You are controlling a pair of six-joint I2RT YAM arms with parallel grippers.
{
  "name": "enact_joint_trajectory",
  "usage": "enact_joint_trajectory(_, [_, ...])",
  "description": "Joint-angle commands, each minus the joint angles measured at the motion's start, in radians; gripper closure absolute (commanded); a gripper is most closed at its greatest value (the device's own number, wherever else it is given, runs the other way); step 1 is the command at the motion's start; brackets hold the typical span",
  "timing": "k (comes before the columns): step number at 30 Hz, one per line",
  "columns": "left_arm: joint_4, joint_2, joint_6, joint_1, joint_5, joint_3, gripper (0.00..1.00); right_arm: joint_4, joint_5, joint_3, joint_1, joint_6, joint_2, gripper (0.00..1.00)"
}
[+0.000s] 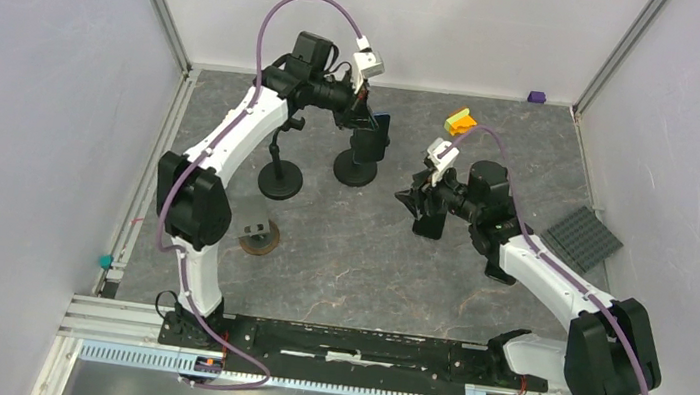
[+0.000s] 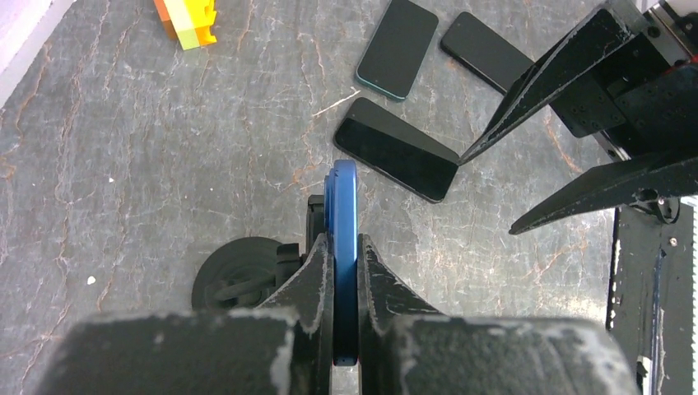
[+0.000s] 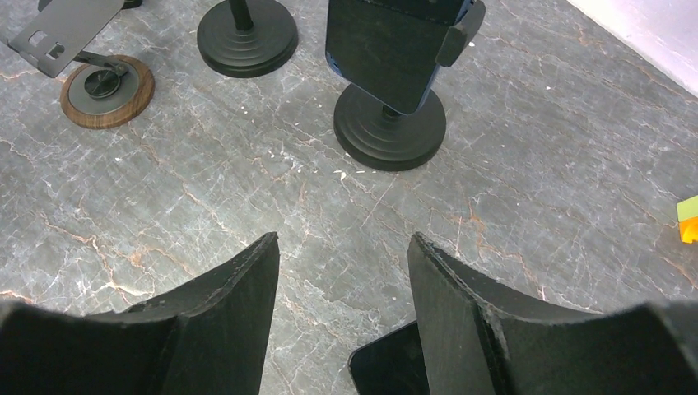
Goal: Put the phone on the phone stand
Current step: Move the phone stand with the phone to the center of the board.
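My left gripper is shut on a blue phone, which I see edge-on between the fingers. Just below and left of it is a black phone stand with a round base. In the right wrist view the same phone stands upright against the head of that stand, dark screen facing the camera; I cannot tell if it rests on the stand. In the top view the left gripper is over the stand. My right gripper hangs open above the table, holding nothing.
Three more phones lie flat by the right gripper: one dark, one teal-edged, one black. A second black stand and a wood-based stand are on the left. A yellow-orange block and a grey plate lie on the right.
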Motion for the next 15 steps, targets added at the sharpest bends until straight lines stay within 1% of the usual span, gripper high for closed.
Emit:
enact_joint_trajectory(1, [0.054, 0.026, 0.101, 0.013, 0.102, 0.048, 0.98, 0.045, -0.006, -0.007, -0.013, -0.003, -0.027, 0.36])
enact_joint_trajectory(6, [-0.025, 0.097, 0.174, 0.013, 0.145, 0.189, 0.98, 0.048, 0.004, -0.005, -0.025, -0.003, -0.028, 0.36])
enact_joint_trajectory(12, [-0.030, 0.156, 0.243, 0.014, 0.193, 0.254, 0.98, 0.048, 0.016, 0.005, -0.035, -0.006, -0.021, 0.36])
enact_joint_trajectory(15, [-0.030, 0.206, 0.228, 0.020, 0.206, 0.314, 0.98, 0.048, 0.022, 0.008, -0.036, -0.006, -0.016, 0.36])
